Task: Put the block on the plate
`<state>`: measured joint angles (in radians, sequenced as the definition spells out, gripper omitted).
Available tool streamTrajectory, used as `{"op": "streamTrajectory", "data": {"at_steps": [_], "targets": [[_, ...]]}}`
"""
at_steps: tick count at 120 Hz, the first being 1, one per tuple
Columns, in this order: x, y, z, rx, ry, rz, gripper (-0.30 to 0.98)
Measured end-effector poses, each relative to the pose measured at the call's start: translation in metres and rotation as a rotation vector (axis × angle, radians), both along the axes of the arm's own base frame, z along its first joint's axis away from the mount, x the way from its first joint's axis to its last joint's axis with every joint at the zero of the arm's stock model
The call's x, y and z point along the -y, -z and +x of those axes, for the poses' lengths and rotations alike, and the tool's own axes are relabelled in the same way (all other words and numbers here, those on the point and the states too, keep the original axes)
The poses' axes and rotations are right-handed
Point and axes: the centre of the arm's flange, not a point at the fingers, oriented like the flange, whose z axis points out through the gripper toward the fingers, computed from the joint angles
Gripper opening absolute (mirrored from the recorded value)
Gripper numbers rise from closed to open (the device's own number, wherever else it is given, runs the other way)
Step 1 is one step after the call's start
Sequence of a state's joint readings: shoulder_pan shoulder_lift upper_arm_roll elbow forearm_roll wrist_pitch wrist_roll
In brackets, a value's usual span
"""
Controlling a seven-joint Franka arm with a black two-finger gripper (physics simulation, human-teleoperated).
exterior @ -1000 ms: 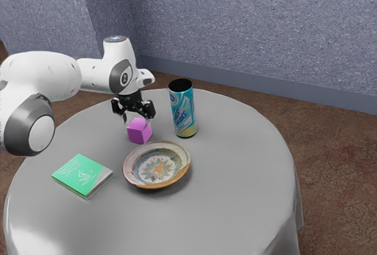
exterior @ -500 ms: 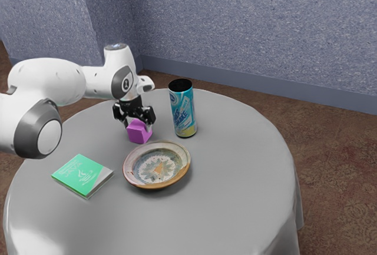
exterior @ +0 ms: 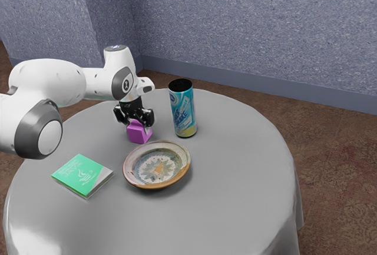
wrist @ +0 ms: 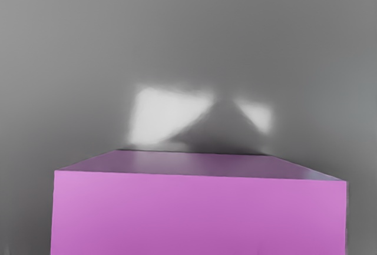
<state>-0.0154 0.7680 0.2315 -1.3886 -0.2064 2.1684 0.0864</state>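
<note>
Exterior view — even light, glare on tablecloth [exterior: 35, 240] | wrist view — bright patches, dark shadow between

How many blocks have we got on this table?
1: the purple block is on the table at the gripper, between the plate and the arm's hand. Another small one could be hidden behind the arm.

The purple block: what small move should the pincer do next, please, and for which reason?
Probably the pincer should make its grip on the block firm before any lift. It is already low at the block's top, while the block sits on the table, near the plate but not on it.
</note>
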Motion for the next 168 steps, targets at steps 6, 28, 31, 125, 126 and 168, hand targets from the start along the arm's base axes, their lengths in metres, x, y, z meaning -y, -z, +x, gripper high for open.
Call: {"op": "streamTrajectory", "data": {"at_steps": [6, 28, 31, 125, 126, 168], "targets": [[0.0, 0.0, 0.0, 0.0, 0.001, 0.0, 0.43], [0.0, -0.005, 0.0, 0.007, 0.005, 0.002, 0.4], [0.0, -0.009, 0.001, 0.011, 0.005, 0.001, 0.4], [0.135, -0.074, -0.108, -0.105, -0.107, -0.105, 0.31], [0.135, -0.073, -0.109, -0.107, -0.112, -0.105, 0.31], [0.14, -0.079, -0.11, -0.099, -0.211, -0.107, 0.58]]}}
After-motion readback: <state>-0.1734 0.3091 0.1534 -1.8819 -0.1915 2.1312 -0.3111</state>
